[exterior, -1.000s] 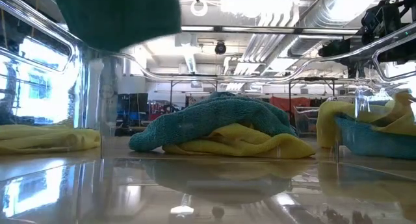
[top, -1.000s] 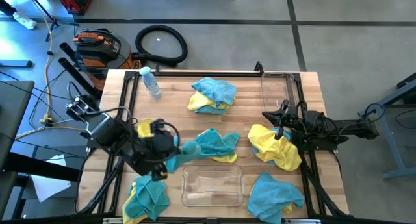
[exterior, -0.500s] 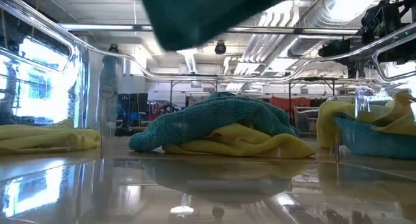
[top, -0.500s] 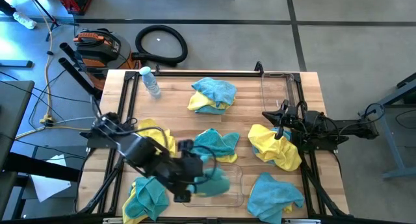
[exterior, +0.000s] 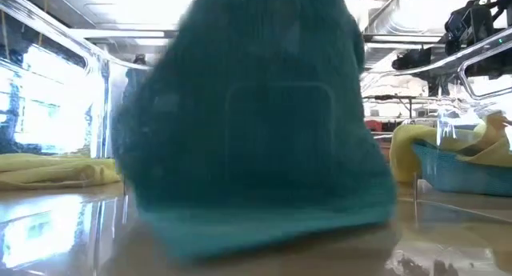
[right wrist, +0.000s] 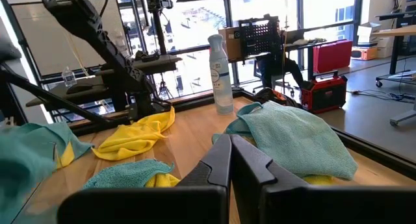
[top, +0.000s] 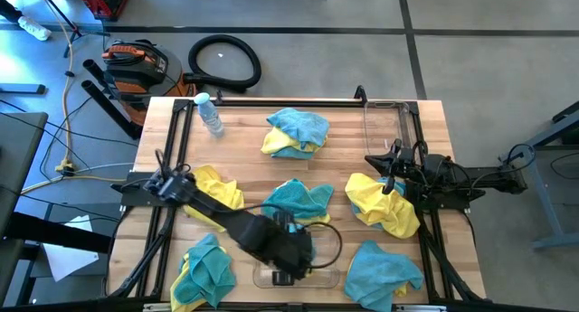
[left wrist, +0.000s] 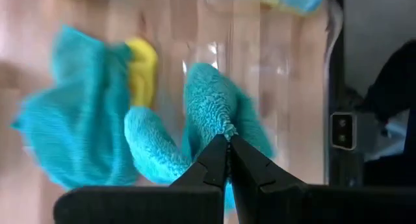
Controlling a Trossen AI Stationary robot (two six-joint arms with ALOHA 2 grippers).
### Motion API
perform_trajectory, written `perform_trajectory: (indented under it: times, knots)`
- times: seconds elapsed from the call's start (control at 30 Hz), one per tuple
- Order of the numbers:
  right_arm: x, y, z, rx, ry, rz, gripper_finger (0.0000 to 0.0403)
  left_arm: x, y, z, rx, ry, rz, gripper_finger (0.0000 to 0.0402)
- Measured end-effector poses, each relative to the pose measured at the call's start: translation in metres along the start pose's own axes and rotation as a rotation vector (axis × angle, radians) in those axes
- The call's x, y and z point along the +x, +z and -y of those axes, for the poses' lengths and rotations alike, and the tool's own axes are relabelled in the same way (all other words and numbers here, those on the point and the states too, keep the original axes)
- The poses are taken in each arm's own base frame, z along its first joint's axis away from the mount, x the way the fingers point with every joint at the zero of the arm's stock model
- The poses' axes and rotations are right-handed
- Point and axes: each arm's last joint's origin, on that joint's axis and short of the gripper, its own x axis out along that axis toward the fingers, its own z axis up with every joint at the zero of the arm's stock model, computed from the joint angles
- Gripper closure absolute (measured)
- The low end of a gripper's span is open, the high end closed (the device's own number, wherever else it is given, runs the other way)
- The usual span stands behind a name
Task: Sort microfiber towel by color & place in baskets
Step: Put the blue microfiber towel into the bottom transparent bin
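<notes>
My left gripper point(top: 285, 262) hangs over the near clear basket point(top: 318, 269), shut on a teal towel point(exterior: 256, 124) that fills the low view. The second basket point(top: 384, 127) stands at the far right. Mixed teal and yellow towels lie in heaps at the far centre point(top: 296, 131), the centre point(top: 303, 202) and the near left point(top: 204, 271). A yellow one point(top: 217, 187) lies at the left, another yellow one point(top: 387, 211) at the right, and a teal one point(top: 380, 271) at the near right. My right gripper point(top: 389, 181) waits shut above the right yellow towel. My left gripper point(left wrist: 227, 143) pinches a bunched fold of the teal towel point(left wrist: 225, 125) between its two fingers, coming from above and pointing down. The towel hangs below the fingers inside the near basket. Its lower edge point(exterior: 264, 228) is down at the basket's floor.
A clear water bottle point(top: 210, 115) stands at the table's far left. Black rails point(top: 176, 149) run along the table's sides. Bare wood shows between the bottle and the far towel heap and beside the near basket.
My left gripper has carried the teal towel from the table's left toward the right and near edge, over the near basket, then down. The towel, a second ago only at the top of the low view, now hangs low and fills that view.
</notes>
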Motion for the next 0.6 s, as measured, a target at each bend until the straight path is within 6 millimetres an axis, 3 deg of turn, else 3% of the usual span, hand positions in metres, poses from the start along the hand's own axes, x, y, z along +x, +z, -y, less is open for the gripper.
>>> perform_trajectory:
  times: [0.33,0.6]
  knots:
    - [0.000,0.000,0.000,0.000,0.000,0.000,0.0403,0.093,-0.003,0.006,-0.021,0.047,-0.187,0.0401]
    - [0.000,0.000,0.000,0.000,0.000,0.000,0.0403,0.131,-0.005,0.009,-0.038,0.016,-0.224,0.0401]
